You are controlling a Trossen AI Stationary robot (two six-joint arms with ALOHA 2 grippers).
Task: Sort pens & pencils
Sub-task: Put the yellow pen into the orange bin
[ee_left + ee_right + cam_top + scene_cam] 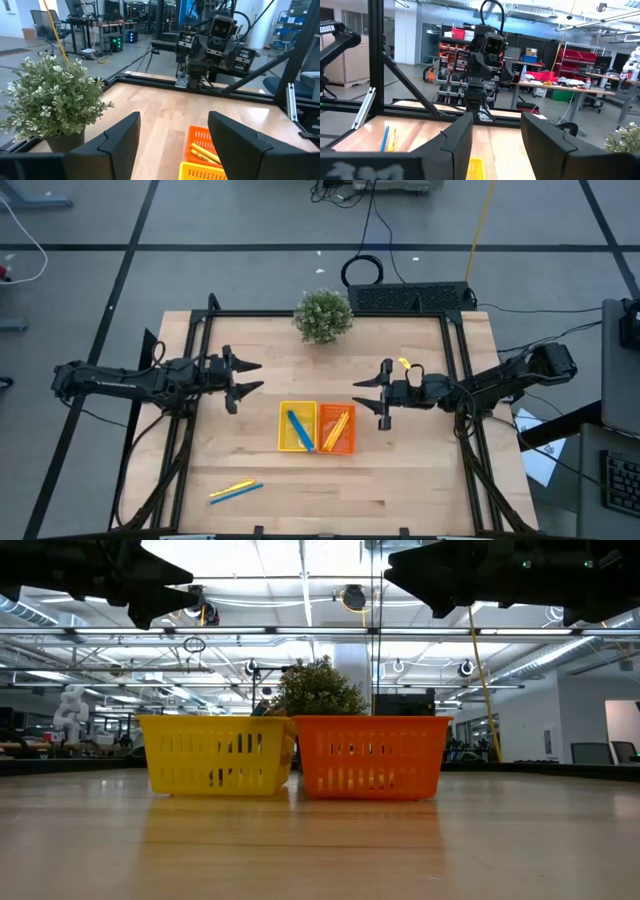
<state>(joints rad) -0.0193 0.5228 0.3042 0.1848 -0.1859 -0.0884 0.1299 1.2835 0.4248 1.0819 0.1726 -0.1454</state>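
A yellow tray [297, 427] holding a blue stick [299, 430] and an orange tray [337, 429] holding yellow sticks [337, 427] stand side by side mid-table. One blue stick [240, 493] and one yellow stick [231, 489] lie on the table near the front left; they also show in the right wrist view [388, 138]. My left gripper [250, 376] is open and empty, raised left of the trays. My right gripper [368, 393] is open and empty, raised right of the orange tray.
A small potted plant [323, 315] stands at the table's far edge, behind the trays. A black frame [330, 312] runs along the far and side edges. Bare wood lies around the two loose sticks at the front.
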